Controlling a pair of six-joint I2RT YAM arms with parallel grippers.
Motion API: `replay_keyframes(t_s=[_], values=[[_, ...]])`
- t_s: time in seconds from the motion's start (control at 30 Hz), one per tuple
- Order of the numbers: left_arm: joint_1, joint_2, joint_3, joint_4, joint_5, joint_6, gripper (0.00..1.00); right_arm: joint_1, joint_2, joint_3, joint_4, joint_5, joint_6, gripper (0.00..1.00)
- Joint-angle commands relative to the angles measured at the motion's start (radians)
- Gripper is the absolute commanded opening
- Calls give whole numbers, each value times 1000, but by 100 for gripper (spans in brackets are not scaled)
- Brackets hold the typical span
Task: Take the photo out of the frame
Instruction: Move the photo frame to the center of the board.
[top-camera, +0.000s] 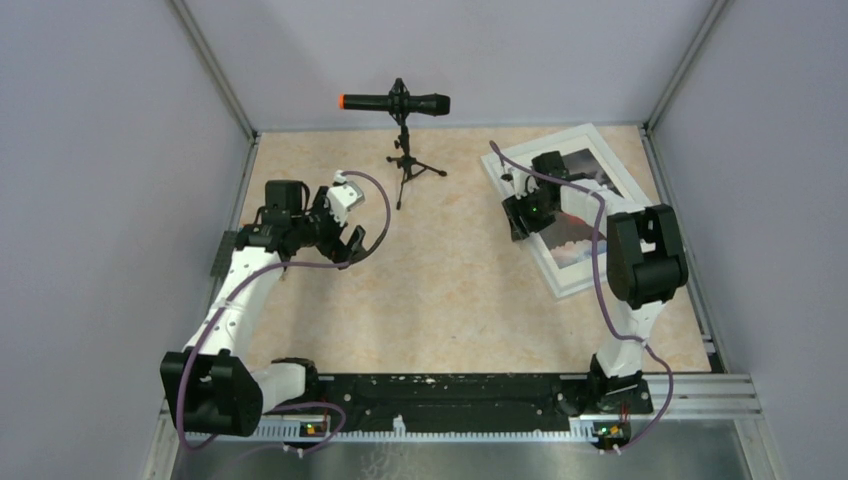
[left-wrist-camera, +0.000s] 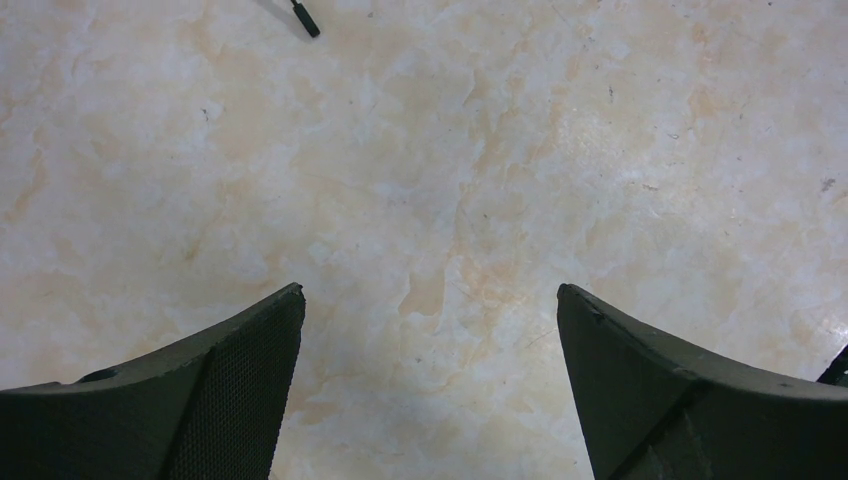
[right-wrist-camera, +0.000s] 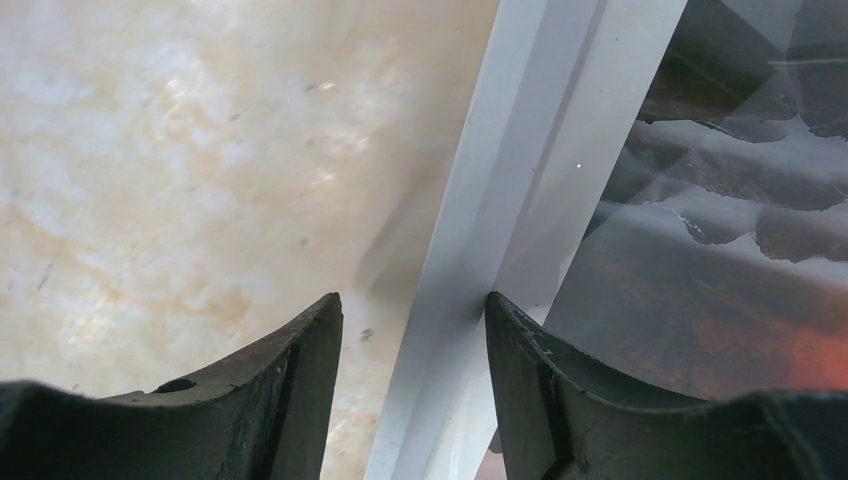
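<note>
Right gripper (right-wrist-camera: 412, 300) straddles left border of frame (right-wrist-camera: 520, 150), jaws half-wide, outer finger off edge; photo (right-wrist-camera: 720, 250) just inside. Left gripper (left-wrist-camera: 430, 290) wide above table (left-wrist-camera: 450, 150).

There are two robot arms, the left arm (top-camera: 235, 310) and the right arm (top-camera: 645, 255). Each carries one tool, so there are two tools: the left tool (left-wrist-camera: 430, 295) and the right tool (right-wrist-camera: 412, 300). There is one white frame (right-wrist-camera: 520, 180), one photo (right-wrist-camera: 720, 220), one microphone (top-camera: 395, 103), one tripod (top-camera: 405, 165) and one surface (top-camera: 450, 290).
</note>
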Motion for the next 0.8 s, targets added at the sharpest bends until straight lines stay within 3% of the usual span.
replay_keyframes(t_s=[0.0,0.43,0.77], values=[[-15,-40,-6,-9,43,45,98,67,-48,-85,-108,-175,-22,53],[-98,-48,-16,-111,131,193,98,176,-142,-232,-136,-433,-46,52],[-391,20,-14,-187,52,364,98,226,-219,-324,-209,-583,-197,53]])
